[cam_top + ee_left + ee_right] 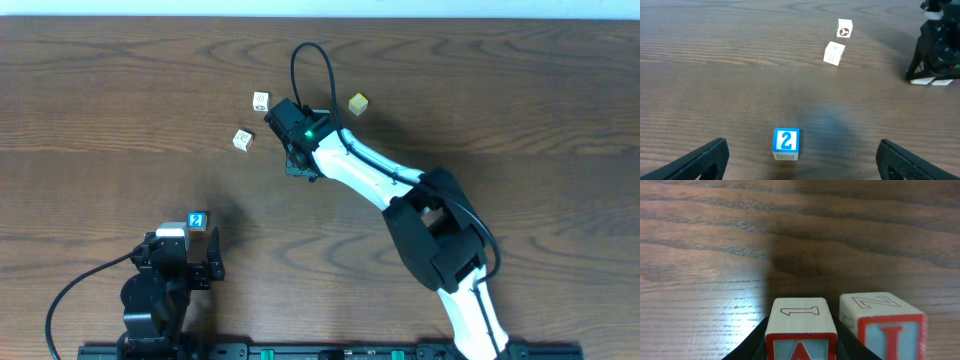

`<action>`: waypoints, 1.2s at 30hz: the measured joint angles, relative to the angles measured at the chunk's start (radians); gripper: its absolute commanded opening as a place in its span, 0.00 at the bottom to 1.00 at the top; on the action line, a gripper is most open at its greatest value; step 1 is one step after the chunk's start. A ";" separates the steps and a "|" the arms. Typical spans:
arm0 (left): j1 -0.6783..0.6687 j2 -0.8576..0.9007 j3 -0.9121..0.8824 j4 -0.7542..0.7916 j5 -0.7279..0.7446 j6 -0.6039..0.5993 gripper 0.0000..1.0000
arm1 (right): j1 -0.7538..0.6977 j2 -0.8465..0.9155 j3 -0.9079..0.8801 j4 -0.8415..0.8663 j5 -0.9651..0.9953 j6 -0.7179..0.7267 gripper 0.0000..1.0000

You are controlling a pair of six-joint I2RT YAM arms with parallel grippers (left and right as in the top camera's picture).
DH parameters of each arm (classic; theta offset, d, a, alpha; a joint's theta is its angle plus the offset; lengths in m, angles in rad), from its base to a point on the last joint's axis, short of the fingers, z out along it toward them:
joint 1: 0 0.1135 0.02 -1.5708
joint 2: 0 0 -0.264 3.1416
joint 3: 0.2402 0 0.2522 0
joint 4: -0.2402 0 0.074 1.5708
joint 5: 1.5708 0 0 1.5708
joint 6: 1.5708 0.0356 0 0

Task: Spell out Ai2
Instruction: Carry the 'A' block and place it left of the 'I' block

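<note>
Up near the middle of the table, the right gripper (299, 163) is clamping down on the A block (800, 327), and the I block (884, 325) is sitting just beside it with only a thin finger squeezed in between, at least going by the right wrist view. That's the bit that's worrying me. If those jaws spread wide on release, the inner finger is probably going to be shoving the I sideways or twisting it, and the word stops reading straight. Lifting away at an angle could also be dragging the A along or tipping it. Meanwhile the 2 block (786, 142) is lying over to the left of the middle, well apart from the other two letters, right in front of the left gripper (185, 255), which is hanging wide open with nothing in it. So the left arm is looking at a long carry into exactly the spot the right arm is occupying, and I'm guessing a collision or a bumped letter is the main risk if the right one isn't clearing out first. Two white blocks (242, 139) and a yellow block (358, 103) are also sitting near that area, so a sloppy approach could be knocking those into the row. And the 2 has to be landing on the far side of the I, not the A side.
</note>
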 measured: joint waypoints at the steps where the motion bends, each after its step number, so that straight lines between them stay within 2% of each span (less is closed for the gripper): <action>1: 0.000 0.000 0.000 0.000 0.000 0.000 0.95 | -0.001 0.002 0.000 0.002 -0.001 0.000 0.31; 6: 0.000 0.000 0.000 0.000 0.000 0.000 0.95 | -0.001 0.002 0.000 0.010 -0.011 -0.002 0.32; 15: 0.000 0.000 0.000 0.000 0.000 0.000 0.95 | -0.001 0.002 0.000 0.015 -0.027 -0.029 0.54; 36: 0.000 0.000 0.000 0.000 0.000 0.000 0.95 | -0.007 0.002 0.000 0.095 -0.006 -0.080 0.52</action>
